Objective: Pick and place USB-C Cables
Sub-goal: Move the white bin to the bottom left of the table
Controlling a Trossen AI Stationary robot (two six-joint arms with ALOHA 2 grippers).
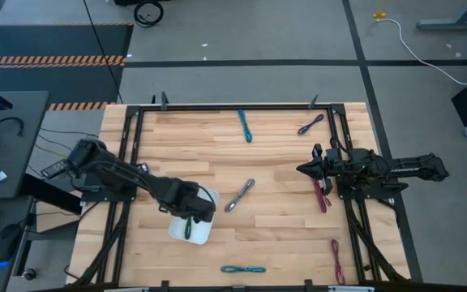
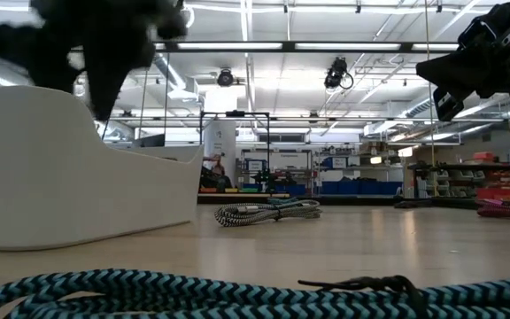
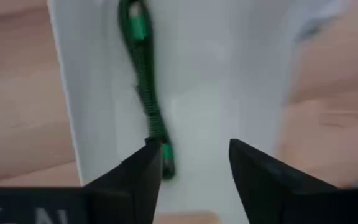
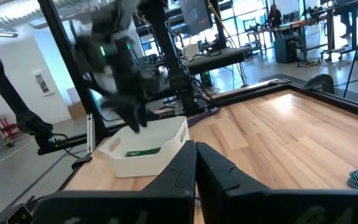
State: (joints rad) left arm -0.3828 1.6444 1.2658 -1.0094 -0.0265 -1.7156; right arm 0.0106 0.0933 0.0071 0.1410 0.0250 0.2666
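Green cable (image 3: 143, 87) alone in tray (image 3: 241, 74).

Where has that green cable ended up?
The green cable lies inside the white tray near the table's front edge in the high view, directly beneath the left gripper, whose fingers are open above it.

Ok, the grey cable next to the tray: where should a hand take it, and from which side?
Take the grey cable at its slim middle, from straight above, fingers across its diagonal length. It lies flat on the table, apart from the white tray.
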